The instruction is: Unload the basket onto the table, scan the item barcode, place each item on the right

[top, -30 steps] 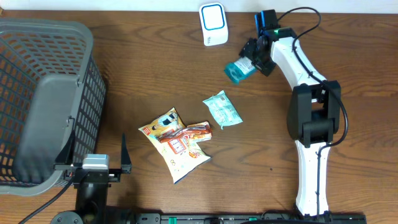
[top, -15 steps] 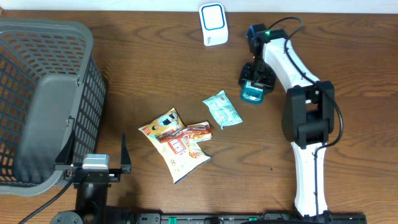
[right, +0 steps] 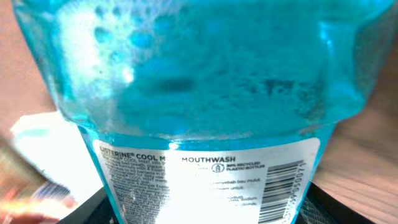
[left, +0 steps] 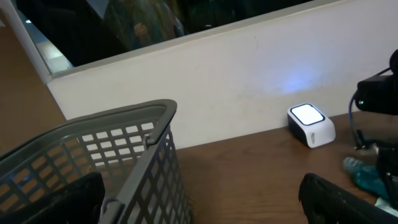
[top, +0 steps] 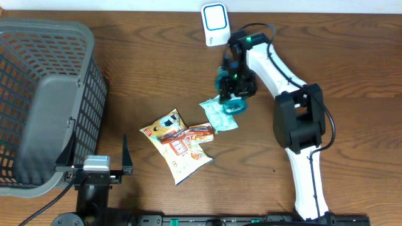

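Nearest the arm bases, the left gripper [top: 96, 154] sits high above the table's [top: 151, 75] front edge. Its jaws are spread as wide as they go, with nothing between them. To its left the grey basket [top: 50, 26] takes up that side of the table.

Further in, near the middle, lie a few snack packs [top: 178, 143], overlapping one another. Just beyond them, to the right, a pale teal pouch [top: 217, 116] lies flat.

Over the far edge of that pouch hangs the right gripper [top: 233, 85], its arm reaching in from the right. Its jaws are closed part-way on a blue mouthwash bottle [top: 231, 94], which they hold. From above I cannot tell whether the bottle touches the pouch or hangs just over it.

In the right wrist view the bottle fills the frame, with foam in the blue liquid. Its white label [right: 205, 180] faces the camera, and the barcode [right: 283, 186] is at the label's lower right.

Beyond the bottle, near the table's back edge, stands the white scanner [top: 215, 24]. It is close to the bottle but apart from it, and its face is lit in the left wrist view. Behind it is a pale wall [left: 236, 74].
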`<state>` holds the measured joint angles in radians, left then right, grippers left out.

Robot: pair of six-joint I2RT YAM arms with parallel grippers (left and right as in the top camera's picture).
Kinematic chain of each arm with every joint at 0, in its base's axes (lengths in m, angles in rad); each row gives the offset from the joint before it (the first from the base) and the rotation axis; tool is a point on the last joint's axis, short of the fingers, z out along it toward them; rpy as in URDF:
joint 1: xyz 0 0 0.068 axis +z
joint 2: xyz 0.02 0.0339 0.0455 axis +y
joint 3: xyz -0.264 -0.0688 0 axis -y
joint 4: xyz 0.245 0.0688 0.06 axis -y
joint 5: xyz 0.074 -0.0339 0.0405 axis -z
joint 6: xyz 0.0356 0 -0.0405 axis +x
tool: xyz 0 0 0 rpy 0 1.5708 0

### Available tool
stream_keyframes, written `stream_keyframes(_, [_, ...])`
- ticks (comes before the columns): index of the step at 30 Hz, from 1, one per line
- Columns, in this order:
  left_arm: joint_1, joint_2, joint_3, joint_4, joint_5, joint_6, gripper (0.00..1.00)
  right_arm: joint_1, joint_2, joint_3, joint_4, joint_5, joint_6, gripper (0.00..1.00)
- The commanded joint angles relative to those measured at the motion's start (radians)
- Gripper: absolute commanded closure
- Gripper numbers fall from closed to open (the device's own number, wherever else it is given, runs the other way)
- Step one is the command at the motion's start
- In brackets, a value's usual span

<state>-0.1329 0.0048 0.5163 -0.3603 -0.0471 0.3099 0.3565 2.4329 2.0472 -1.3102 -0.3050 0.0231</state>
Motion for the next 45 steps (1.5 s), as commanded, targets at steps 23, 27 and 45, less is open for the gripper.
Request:
stream_keyframes(23, [-0.004, -0.002, 0.006, 0.002, 0.009, -0.016, 0.00, 0.306, -0.081, 0.006, 0.169, 0.747, 0.174, 0.01])
stream_keyframes(27, [-0.004, -0.002, 0.006, 0.002, 0.010, -0.016, 0.00, 0.319, -0.055, 0.000, 0.191, 0.877, 0.271, 0.01])
stream_keyframes(45, [-0.004, -0.002, 0.006, 0.002, 0.009, -0.016, 0.00, 0.279, 0.169, -0.001, 0.200, 0.761, 0.170, 0.59])
